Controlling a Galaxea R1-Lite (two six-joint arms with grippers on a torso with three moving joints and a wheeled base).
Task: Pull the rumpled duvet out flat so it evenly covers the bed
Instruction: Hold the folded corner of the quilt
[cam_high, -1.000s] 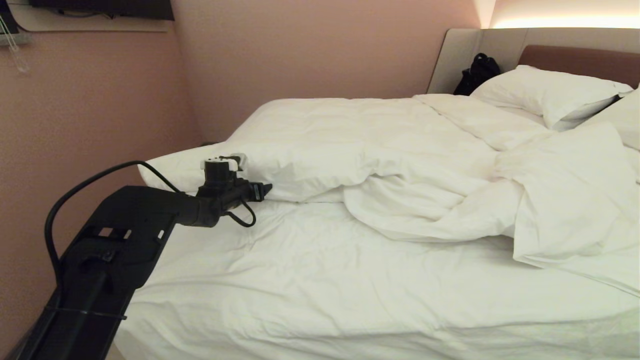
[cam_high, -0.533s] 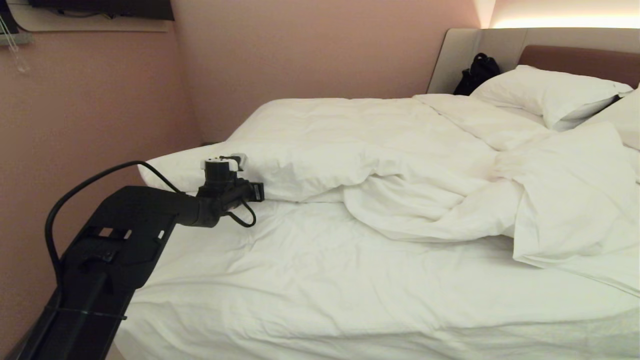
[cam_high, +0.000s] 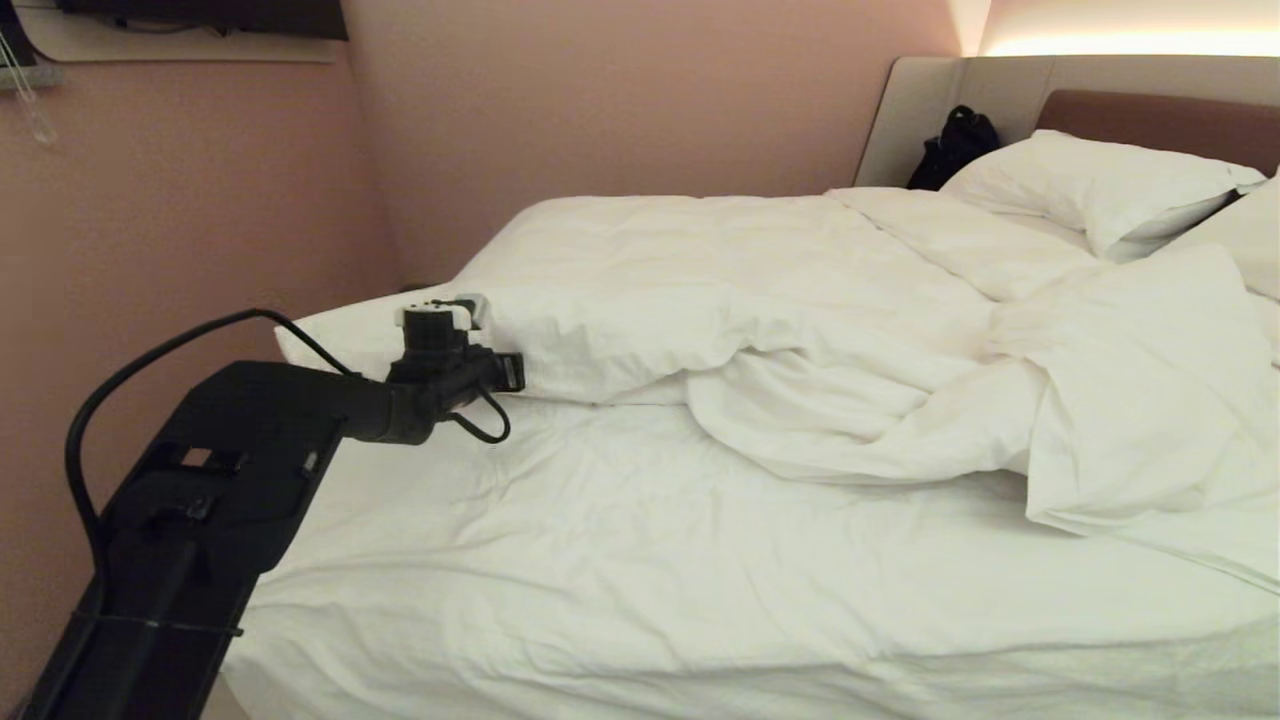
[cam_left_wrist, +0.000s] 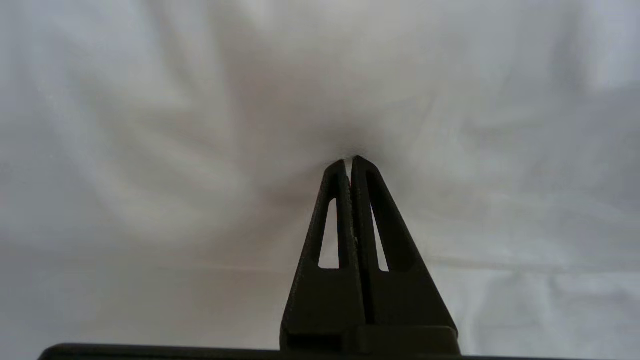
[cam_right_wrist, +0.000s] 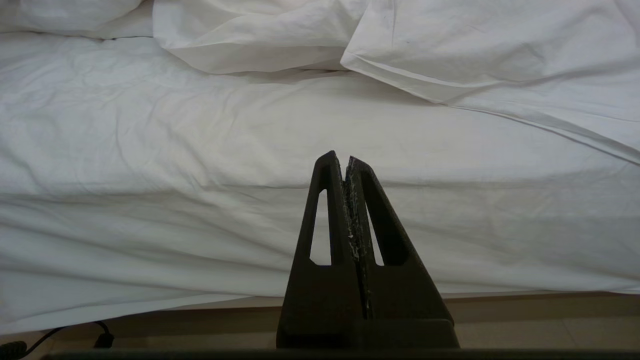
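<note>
Because your left end effector (cam_high: 512, 372) is pressed together at the folded edge of the duvet (cam_high: 760, 300), with creases in the left wrist view radiating from its tips (cam_left_wrist: 350, 161) into white cloth, you probably have only a thin pinch of the cover, and that is the main risk. Pull fast and the fabric could slip free, or the cover could stretch while the puffy filling lags behind. You also cannot tell from these views whether the pinch has caught the fitted sheet (cam_high: 620, 560) beneath; if it has, a pull would drag the sheet off the bed (cam_right_wrist: 350, 300) along with the duvet. The duvet lies bunched toward the far side of the bed, folded over itself on the right side, leaving the near half of the mattress bare. Pull from this one left corner alone and you are likely to skew it, leaving the right-hand fold in place. Your right end effector (cam_right_wrist: 347, 159) is pressed shut on nothing, hanging by the near bed edge, so nothing steadies that side.
</note>
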